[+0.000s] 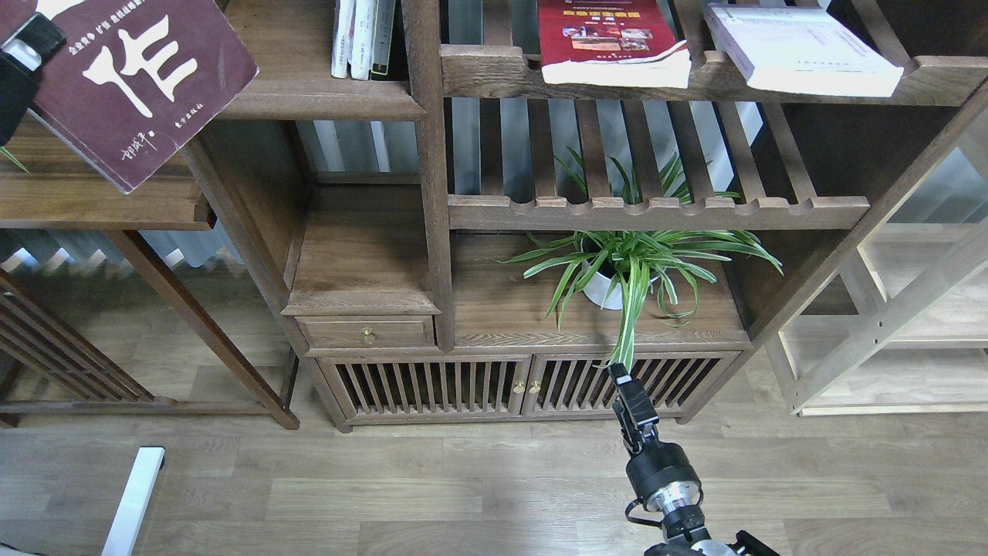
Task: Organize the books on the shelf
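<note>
- Near, low right: the black right gripper (622, 386) points at the cabinet; whether its fingers are apart or together cannot be told.
- Far upper left: the black left gripper (21, 58) clamps a dark maroon paperback with large white Chinese characters (139, 77), tilted above the flat dark-brown wooden shelf with rounded front edge (93, 202).
</note>
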Controlling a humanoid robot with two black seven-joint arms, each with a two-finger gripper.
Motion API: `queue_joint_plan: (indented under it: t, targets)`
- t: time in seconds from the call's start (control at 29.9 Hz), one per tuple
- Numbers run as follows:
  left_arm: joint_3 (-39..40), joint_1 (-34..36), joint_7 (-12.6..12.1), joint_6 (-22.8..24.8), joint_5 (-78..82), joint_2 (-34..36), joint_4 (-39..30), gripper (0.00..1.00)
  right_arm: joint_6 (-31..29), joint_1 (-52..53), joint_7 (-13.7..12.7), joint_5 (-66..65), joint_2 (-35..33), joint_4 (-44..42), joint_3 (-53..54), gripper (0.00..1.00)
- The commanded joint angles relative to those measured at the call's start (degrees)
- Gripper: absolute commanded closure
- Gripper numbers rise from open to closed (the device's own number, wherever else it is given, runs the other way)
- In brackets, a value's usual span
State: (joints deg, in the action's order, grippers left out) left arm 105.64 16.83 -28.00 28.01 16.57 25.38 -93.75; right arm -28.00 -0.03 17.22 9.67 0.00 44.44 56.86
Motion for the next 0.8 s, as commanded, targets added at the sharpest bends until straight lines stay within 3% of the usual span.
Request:
queue_joint_plan:
  t: [0.0, 0.2, 0.33, 0.57, 0.77]
  targets:
    - [0.0, 0.0, 0.0, 0.0, 0.0, 1.5, -0.5, 1.0, 0.0, 0.1, 0.0, 0.0, 0.0, 0.6, 0.0, 0.01]
    - [0.3, -0.5, 0.0, 0.0, 0.2, 3.1, -4.2, 1.0, 0.0, 0.6, 0.0, 0.0, 0.0, 2.1, 0.1, 0.01]
    - [0.9, -0.7, 0.0, -5.0, 2.6, 2.1, -6.4, 1.0, 0.0, 1.2, 0.0, 0.1, 0.0, 2.7, 0.3, 0.01]
    - [1.8, -0.7, 0.0, -10.0, 8.8, -2.4, -7.6, 1.0, 0.0, 2.7, 0.0, 0.6, 0.0, 2.7, 0.7, 0.01]
    - [0.4, 0.0, 0.0, -14.2, 9.9, -2.2, -7.5, 1.0, 0.0, 4.1, 0.0, 2.4, 0.0, 2.7, 0.7, 0.01]
